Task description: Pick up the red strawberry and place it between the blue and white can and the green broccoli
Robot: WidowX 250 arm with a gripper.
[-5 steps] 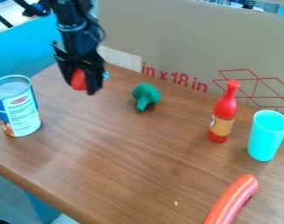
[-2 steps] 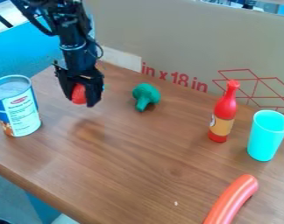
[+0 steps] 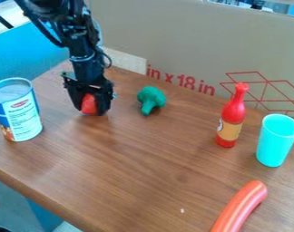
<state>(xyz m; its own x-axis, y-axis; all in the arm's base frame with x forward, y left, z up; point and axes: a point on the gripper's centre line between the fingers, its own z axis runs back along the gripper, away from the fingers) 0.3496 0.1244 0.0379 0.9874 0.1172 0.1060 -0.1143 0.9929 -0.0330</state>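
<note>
The black gripper [image 3: 90,111] hangs at the upper left of the camera view, between the can and the green broccoli. It is shut on a red rounded object [image 3: 89,104], which sits low between its fingers, at or close to the table top; whether it touches the wood I cannot tell. To the left stands a blue and white can [image 3: 22,113]. The toy broccoli [image 3: 150,99] lies just right of the gripper.
On the right stand a red sauce bottle [image 3: 232,118] and a turquoise cup [image 3: 275,142]. An orange-red sausage [image 3: 240,206] lies near the lower right. A cardboard wall [image 3: 192,41] borders the wooden table [image 3: 137,172] at the back.
The gripper has come down toward the table with the red object, drifting slightly right over the last moments. The can, broccoli, bottle, cup and sausage have stayed put.
</note>
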